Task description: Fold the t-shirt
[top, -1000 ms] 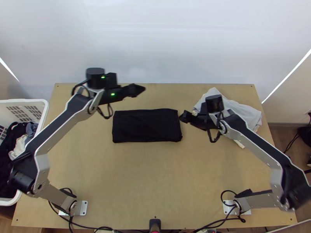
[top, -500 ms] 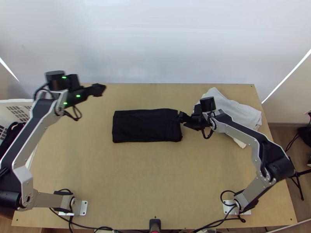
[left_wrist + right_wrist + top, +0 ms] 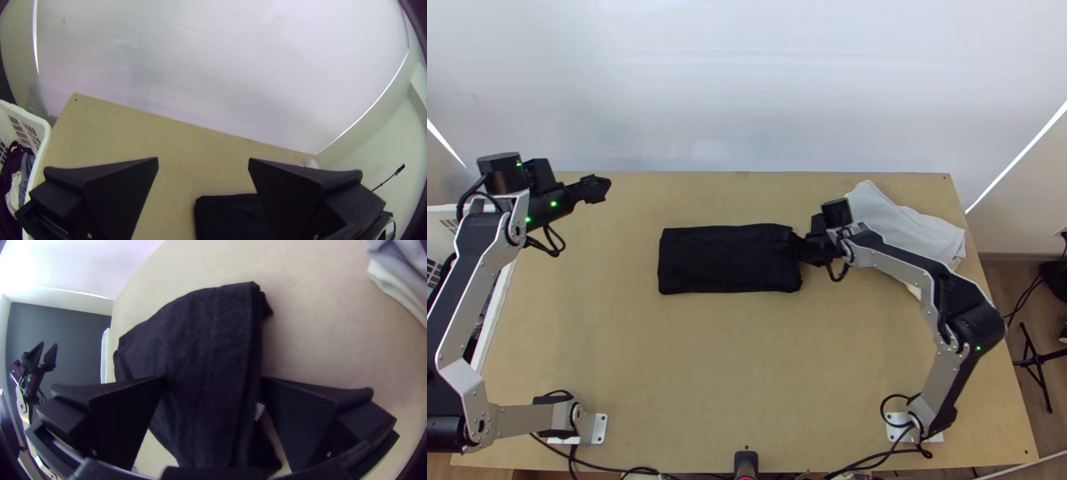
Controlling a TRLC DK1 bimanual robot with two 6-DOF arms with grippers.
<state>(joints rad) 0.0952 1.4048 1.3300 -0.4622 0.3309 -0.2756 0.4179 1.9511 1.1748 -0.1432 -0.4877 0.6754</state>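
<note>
Right gripper (image 3: 214, 380), fingers spread, straddles the folded black t-shirt's (image 3: 723, 258) edge near top-view centre, likely to grasp it; left gripper (image 3: 605, 186), also gaping, hangs upper left, leaving room.

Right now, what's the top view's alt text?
A folded black t-shirt lies on a light wooden table. The silver-and-black right arm has its jaws at the shirt's right edge; the left arm hangs clear.
</note>
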